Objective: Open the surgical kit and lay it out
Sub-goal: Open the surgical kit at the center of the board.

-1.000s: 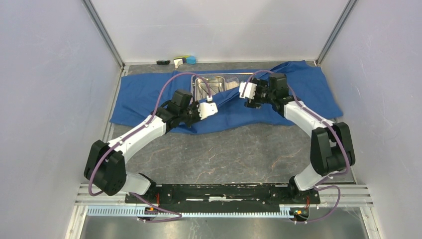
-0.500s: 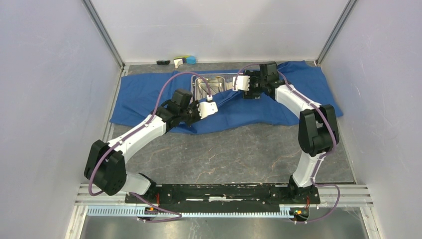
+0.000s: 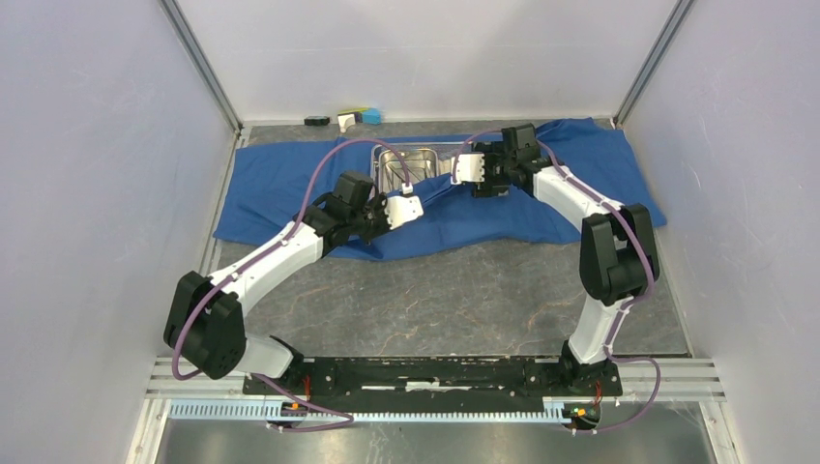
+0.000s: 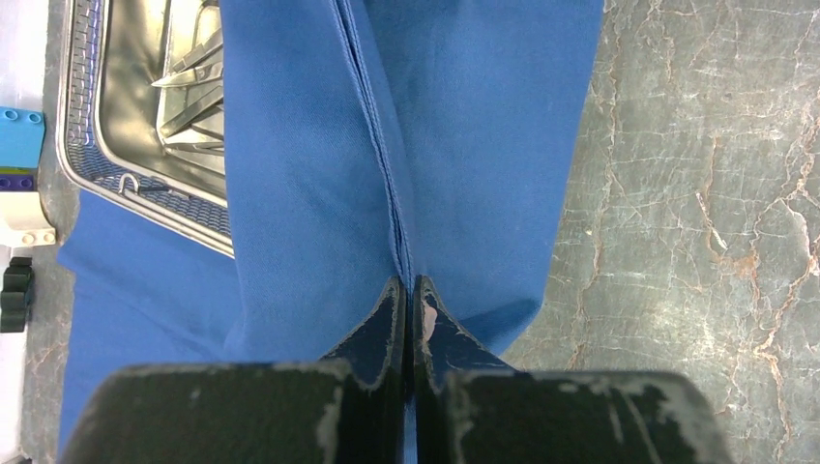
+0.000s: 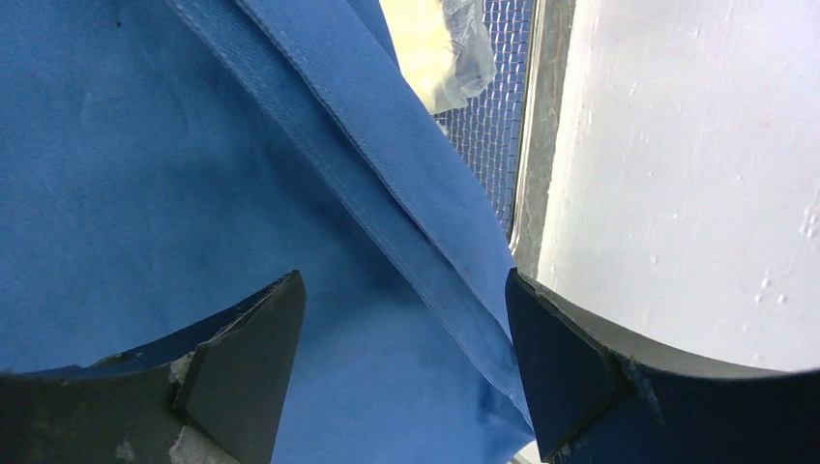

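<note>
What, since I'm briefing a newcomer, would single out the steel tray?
Start at the wide blue cloth. Near its middle sits the tray, half under a raised fold. It alone is shiny steel mesh, with metal instruments inside.

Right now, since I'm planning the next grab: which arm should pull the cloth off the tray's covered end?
Right, probably. The right gripper hangs open astride the cloth hem over the tray; the left gripper is shut on a cloth fold.
</note>
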Robot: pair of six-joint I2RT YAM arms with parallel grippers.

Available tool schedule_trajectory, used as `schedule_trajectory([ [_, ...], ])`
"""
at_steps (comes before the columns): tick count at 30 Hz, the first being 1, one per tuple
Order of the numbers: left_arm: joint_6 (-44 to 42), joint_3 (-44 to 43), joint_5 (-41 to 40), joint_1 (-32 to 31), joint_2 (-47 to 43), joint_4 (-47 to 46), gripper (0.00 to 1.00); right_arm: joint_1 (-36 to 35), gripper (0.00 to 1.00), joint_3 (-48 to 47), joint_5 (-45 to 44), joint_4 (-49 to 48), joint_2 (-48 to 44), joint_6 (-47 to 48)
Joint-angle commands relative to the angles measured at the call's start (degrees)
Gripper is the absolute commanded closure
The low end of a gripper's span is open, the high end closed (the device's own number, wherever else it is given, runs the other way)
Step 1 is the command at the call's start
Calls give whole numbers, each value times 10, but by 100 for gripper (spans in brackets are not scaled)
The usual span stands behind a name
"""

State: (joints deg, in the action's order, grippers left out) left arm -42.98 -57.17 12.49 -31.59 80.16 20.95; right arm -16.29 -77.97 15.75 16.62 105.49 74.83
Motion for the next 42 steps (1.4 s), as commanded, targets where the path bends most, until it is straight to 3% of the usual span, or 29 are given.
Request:
schedule_trajectory([
  [1, -24, -22, -5, 0, 1, -1, 98, -8, 17, -38, -20, -18, 15, 21],
  [14, -33, -21, -6, 0, 5, 1, 98, -22, 18, -108, -63, 1, 86, 57],
  [19, -35, -18, -9, 0, 4, 1, 98, -24, 22, -125, -80, 11, 100, 72],
  [32, -55, -20, -46, 0, 4, 1, 98, -24, 72, -118, -123, 44, 85, 85],
  [35, -63, -21, -59, 0, -1, 2, 98, -24, 98, -97, -139, 37, 60, 80],
  [42, -77, -53, -76, 0, -16, 54, 98, -25, 100, -2, -168, 25, -39, 54],
])
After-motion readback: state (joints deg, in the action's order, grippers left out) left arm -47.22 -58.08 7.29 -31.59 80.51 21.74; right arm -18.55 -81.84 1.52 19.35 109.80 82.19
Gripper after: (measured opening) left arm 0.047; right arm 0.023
